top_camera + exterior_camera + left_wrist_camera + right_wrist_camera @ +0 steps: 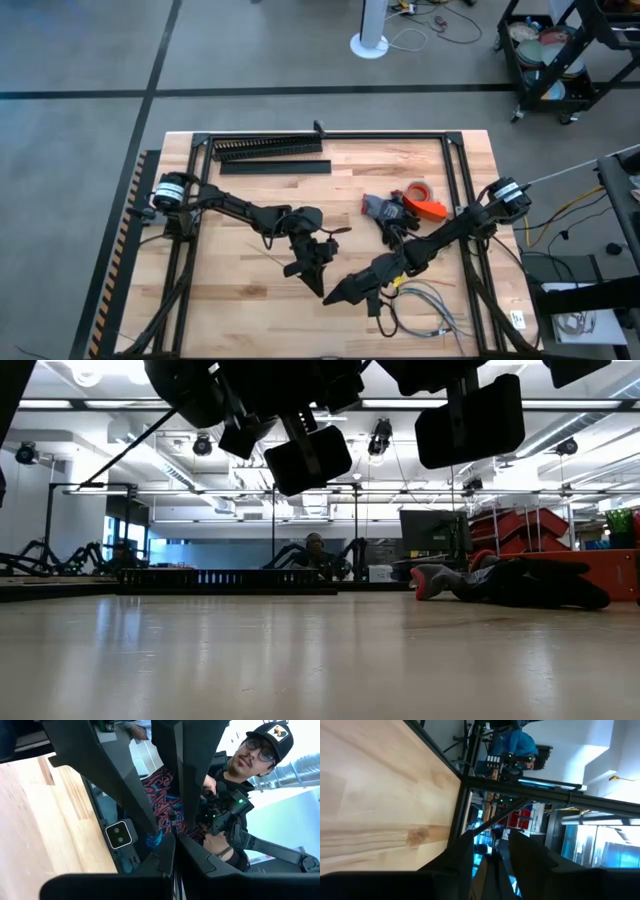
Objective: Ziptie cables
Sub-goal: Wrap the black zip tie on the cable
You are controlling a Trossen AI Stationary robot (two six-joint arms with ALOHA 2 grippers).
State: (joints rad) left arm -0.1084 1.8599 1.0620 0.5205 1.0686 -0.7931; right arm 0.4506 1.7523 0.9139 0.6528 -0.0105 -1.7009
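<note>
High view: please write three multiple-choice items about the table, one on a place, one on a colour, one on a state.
1. Where on the table is the black comb-toothed duct?
A. the picture's top edge
B. bottom edge
C. right edge
2. The tape roll is:
A. blue
B. orange-red
C. white
3. The cables are:
A. lying loose on the wood
B. wound on the roll
C. inside the duct

A: it lies along that edge.
B: its ring shows orange-red.
A: they sprawl right of the left gripper and right gripper.
</note>
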